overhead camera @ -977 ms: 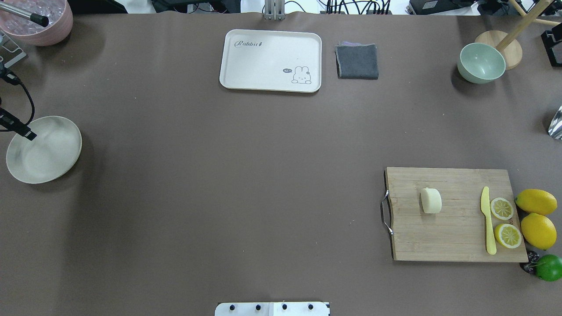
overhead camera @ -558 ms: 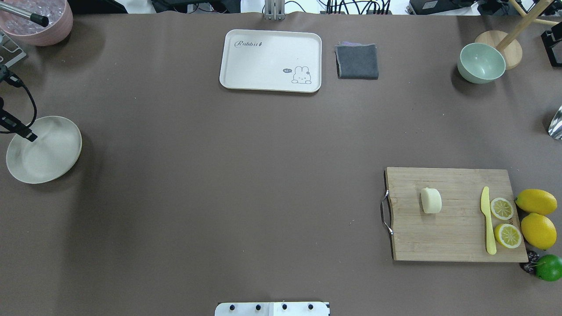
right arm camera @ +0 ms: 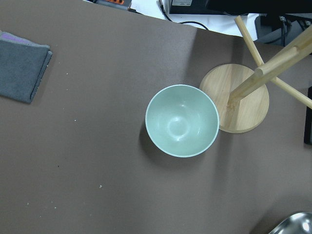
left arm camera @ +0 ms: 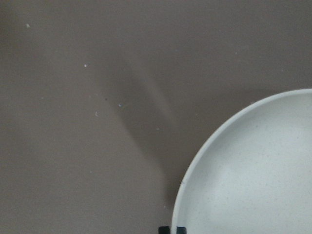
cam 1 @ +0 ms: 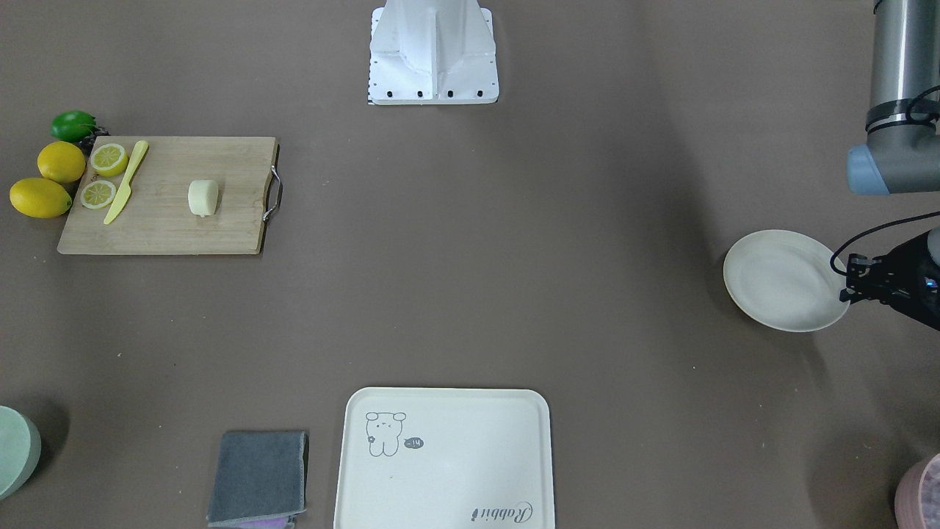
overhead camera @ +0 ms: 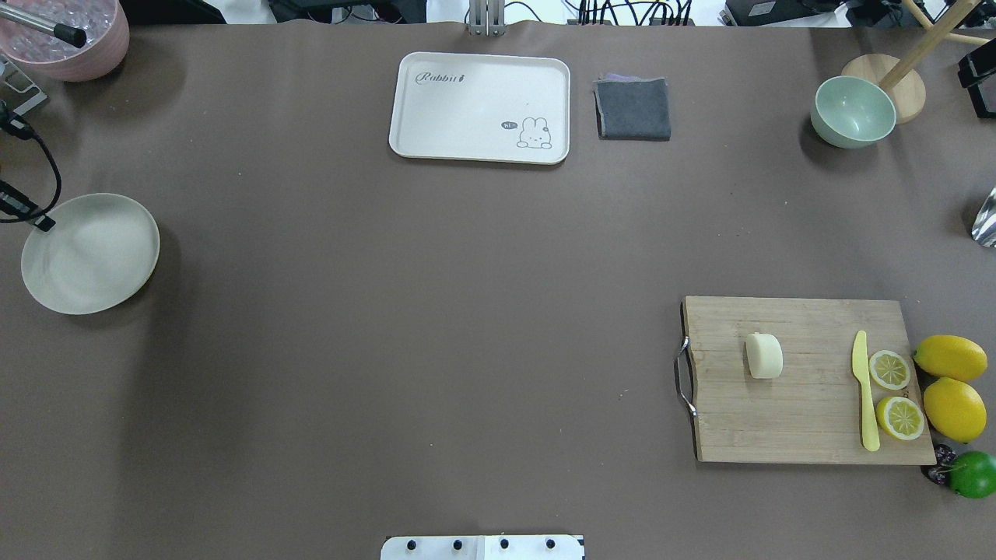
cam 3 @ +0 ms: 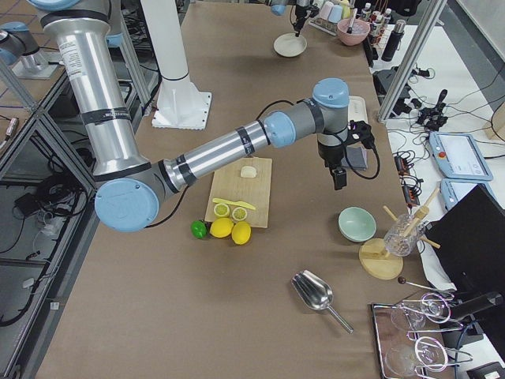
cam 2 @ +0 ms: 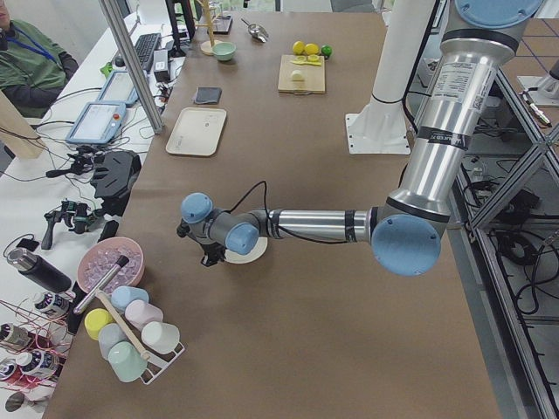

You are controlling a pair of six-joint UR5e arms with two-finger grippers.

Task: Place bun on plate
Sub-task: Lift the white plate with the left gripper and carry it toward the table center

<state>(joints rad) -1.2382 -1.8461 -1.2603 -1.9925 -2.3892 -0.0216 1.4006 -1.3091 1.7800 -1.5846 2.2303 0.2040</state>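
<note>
The brown table is the biggest thing before me. My left arm lies low along its left end. My right arm stretches high across the right side, passing above the board.

That wooden board sits near my right front, its metal handle toward the middle of the table. The cream tray lies at the far edge, with the grey cloth just beside it on the right.

The plate is at my far left, well in from the table's edge. My left gripper is clenched on its rim. In the wrist view two dark fingertips sit either side of the rim, at the bottom of the frame.

The green bowl stands in the far right corner, just beside a wooden stand. My right gripper hangs above the table between cloth and bowl. I cannot tell whether it is clenched or released.

Two lemons and a lime lie off the board's right end.

The bun rests on the board near its handle end, untouched and well apart from the plate, across the table. A yellow knife and two lemon halves lie at the board's other end.
</note>
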